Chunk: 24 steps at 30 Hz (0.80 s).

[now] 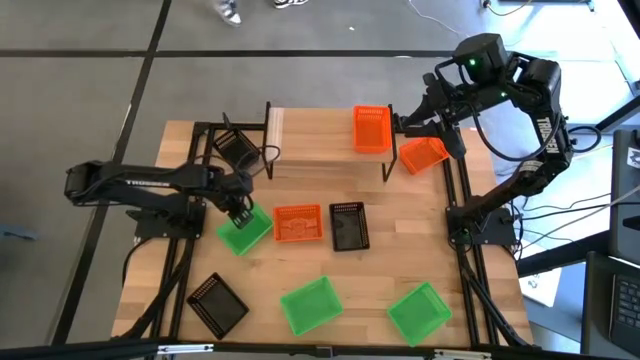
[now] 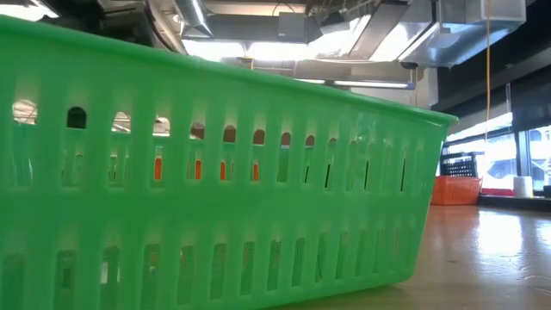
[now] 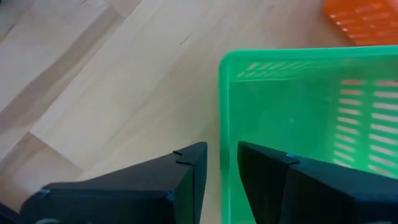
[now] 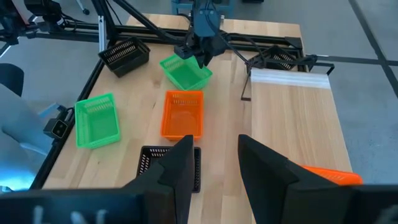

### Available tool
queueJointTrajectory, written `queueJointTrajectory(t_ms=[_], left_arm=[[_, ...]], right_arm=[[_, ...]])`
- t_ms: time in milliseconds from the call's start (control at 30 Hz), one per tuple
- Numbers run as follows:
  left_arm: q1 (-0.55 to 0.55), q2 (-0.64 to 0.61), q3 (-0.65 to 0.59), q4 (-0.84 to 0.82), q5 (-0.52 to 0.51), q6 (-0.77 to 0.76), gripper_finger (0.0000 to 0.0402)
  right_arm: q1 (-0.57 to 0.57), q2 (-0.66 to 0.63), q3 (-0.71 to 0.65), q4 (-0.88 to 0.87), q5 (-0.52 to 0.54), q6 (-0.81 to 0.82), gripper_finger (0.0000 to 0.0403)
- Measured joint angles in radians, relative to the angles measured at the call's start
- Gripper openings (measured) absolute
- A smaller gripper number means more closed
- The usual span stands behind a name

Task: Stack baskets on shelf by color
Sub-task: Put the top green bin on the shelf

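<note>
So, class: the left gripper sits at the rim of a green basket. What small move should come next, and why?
Probably close the left gripper on the green basket. In the left wrist view its open fingers straddle the basket's wall, one inside and one outside, so a pinch looks ready. The right gripper waits above the shelf.

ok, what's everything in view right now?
green baskets: 3, green; one mid-left under the left arm, two at the near edge
orange baskets: 3, orange; one on the shelf, one off the shelf's right end, one at table centre
black baskets: 3, black; shelf's left end, table centre, near-left corner
shelf: 1, light wood, far side
white strip: 1, shelf's left end
table: 1, light wood
left gripper: open, straddling a green basket wall
right gripper: open, above the shelf's right end
</note>
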Motion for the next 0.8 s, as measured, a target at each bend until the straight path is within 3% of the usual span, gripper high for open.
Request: queueJointTrajectory(t_ms=[400,600,800], left_arm=[[0.000,0.131,0.000,0.051,-0.023,0.008,0.0077],[0.000,0.167,0.002,0.053,0.016,0.030,0.0012],[0.000,0.133,0.058,-0.005,0.102,-0.026,0.0001]], right_arm=[[0.000,0.000,0.000,0.000,0.000,0.000,0.0122],[0.000,0.000,0.000,0.000,0.000,0.000,0.0122],[0.000,0.000,0.000,0.000,0.003,0.000,0.0122]])
